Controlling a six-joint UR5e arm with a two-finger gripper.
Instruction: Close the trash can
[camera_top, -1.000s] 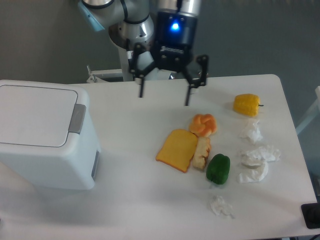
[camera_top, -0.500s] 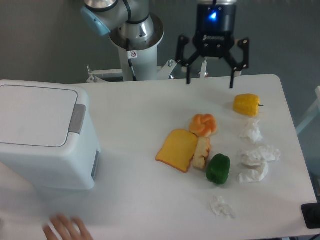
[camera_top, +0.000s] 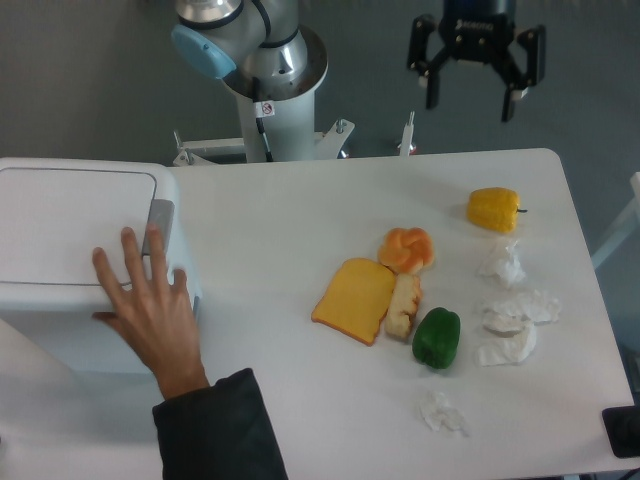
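The trash can (camera_top: 60, 225) is a big white bin at the table's left edge, its flat lid lying down and its grey push-tab (camera_top: 160, 222) on the right rim. A person's hand (camera_top: 145, 310) rests on the lid's near right corner and partly covers the tab. My gripper (camera_top: 470, 105) hangs open and empty high above the table's far edge on the right, well away from the bin.
On the white table (camera_top: 270, 220) lie a yellow pepper (camera_top: 493, 209), an orange bun (camera_top: 406, 249), a yellow toast slice (camera_top: 354, 299), a pale bread piece (camera_top: 404, 305), a green pepper (camera_top: 437, 338) and several crumpled tissues (camera_top: 515, 310). The person's dark sleeve (camera_top: 215, 430) reaches in from the front.
My gripper has moved back and right, away from the table's middle. A person's hand has come in from the front and now lies on the trash can lid.
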